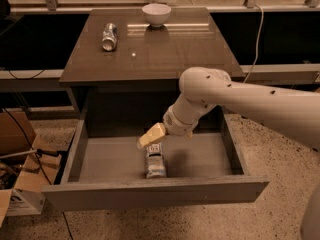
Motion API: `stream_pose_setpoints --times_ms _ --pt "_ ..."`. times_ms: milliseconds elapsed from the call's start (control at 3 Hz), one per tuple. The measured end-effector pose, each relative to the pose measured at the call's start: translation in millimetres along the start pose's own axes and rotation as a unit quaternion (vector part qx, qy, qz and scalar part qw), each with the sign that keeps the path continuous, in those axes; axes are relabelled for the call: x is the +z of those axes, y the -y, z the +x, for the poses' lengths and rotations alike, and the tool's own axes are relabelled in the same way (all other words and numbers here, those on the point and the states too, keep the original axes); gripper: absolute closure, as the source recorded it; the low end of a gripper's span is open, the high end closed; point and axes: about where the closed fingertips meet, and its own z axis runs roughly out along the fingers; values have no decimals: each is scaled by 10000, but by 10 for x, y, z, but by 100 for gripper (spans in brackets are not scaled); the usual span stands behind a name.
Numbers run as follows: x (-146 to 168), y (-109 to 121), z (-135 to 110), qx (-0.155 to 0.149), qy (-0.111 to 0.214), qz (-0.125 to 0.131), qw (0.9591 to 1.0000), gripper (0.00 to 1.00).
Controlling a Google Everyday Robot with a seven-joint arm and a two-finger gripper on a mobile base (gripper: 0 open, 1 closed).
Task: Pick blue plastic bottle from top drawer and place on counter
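The blue plastic bottle (155, 161) lies on its side on the grey floor of the open top drawer (200, 159), near the front panel, label up. My gripper (151, 136) reaches down into the drawer from the right and hangs just above the bottle's far end. The glossy dark counter (165, 54) is above and behind the drawer.
A crushed silver can (109, 36) lies on the counter at the back left. A white bowl (156, 14) stands at the counter's back edge. Cardboard boxes (22, 179) sit on the speckled floor to the left of the drawer. A white cable (258, 29) hangs at the right.
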Motion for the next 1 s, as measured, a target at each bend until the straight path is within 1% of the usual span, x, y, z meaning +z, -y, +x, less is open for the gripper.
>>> stream_pose_setpoints --times_ms 333,667,1000 --pt "333 53 -61 427 15 -131 9990 0" --pt "586 86 -23 837 -156 -167 9962 17" --pt "575 75 -25 897 -182 -164 9957 41"
